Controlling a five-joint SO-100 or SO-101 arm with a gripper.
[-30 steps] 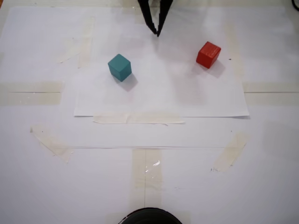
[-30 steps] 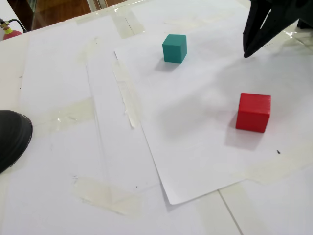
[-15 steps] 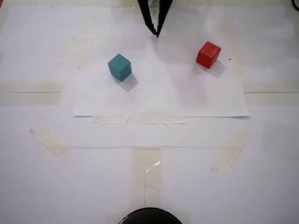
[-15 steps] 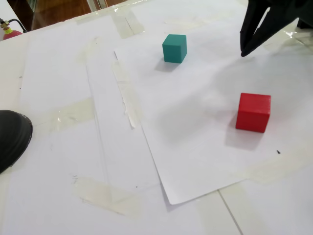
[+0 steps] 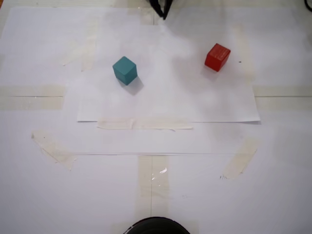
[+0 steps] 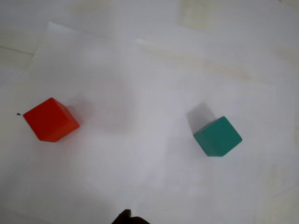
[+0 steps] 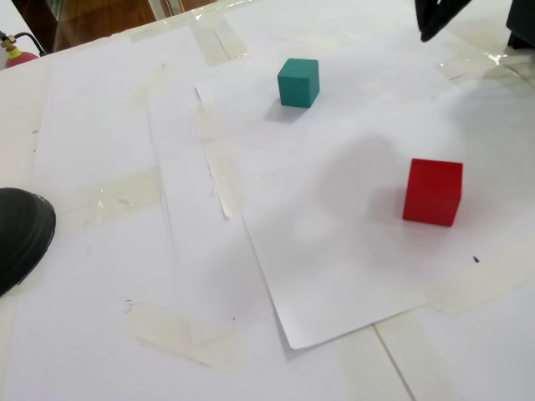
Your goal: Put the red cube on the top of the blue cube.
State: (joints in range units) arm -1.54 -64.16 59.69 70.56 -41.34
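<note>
The red cube (image 5: 217,57) rests on the white paper sheet, right of centre in a fixed view. It also shows in another fixed view, red cube (image 7: 433,191), and at the left of the wrist view, red cube (image 6: 50,120). The blue cube (image 5: 125,70) is teal and stands apart on the same sheet; it appears again as blue cube (image 7: 298,82) and blue cube (image 6: 217,136). My gripper (image 5: 164,14) hangs high at the top edge between the two cubes, with its fingertips meeting in a point and nothing held. Only its tips show: gripper (image 7: 428,33), gripper (image 6: 128,217).
The cubes' sheet (image 5: 165,105) is taped onto larger white paper covering the table. A round black object (image 5: 156,226) sits at the near edge, also seen as black object (image 7: 21,234). A small red item (image 7: 17,55) lies beyond the table's far left corner.
The gripper has risen and pulled back toward the top edge, so only its tips remain in view. Both cubes stay where they were.
</note>
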